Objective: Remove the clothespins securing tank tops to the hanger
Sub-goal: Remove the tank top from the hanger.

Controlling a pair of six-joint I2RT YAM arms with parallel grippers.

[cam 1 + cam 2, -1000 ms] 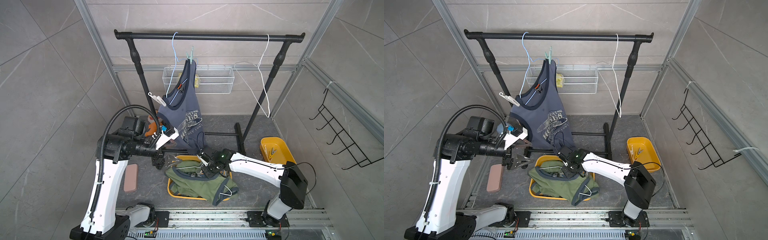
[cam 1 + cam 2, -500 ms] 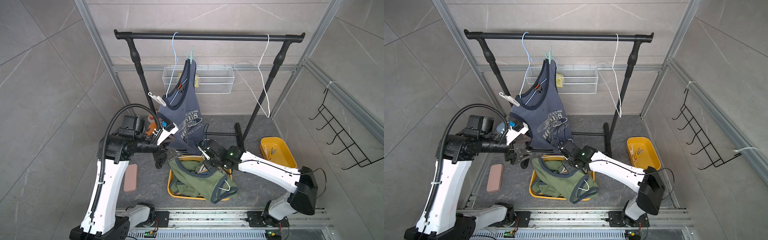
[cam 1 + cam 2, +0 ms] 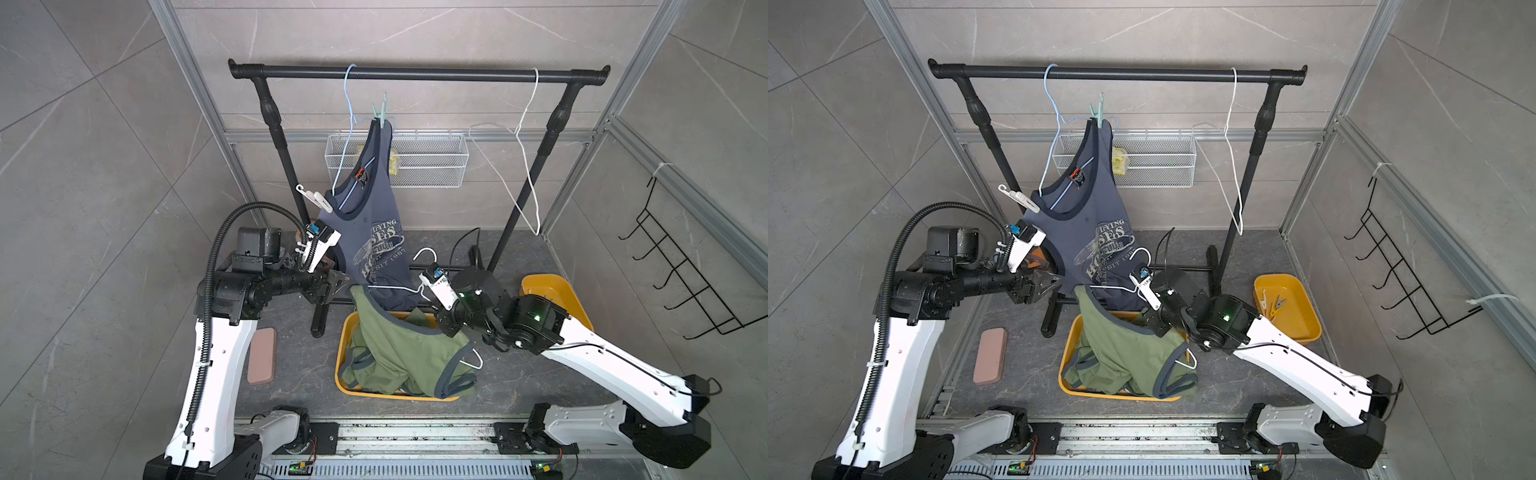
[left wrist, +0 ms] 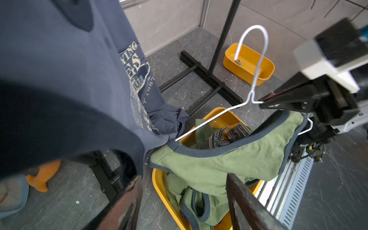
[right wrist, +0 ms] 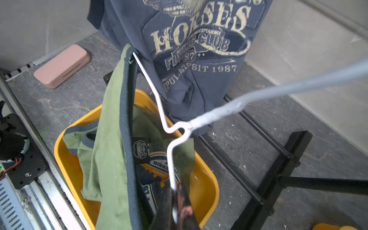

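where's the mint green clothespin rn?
In a top view, the pale mint green plastic clothespin stands at the top strap of the navy blue tank top, on the light blue wire hanger, just below the black rail.

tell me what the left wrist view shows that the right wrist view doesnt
Only the left wrist view: the left gripper, its fingers apart with nothing between them, and an orange object on the floor by the navy tank top.
Only the right wrist view: the pink case lying on the floor.
Both: the right gripper shut on the white hanger, the olive tank top hung by both straps from that hanger and trailing into the yellow bin, and the navy top's printed front.
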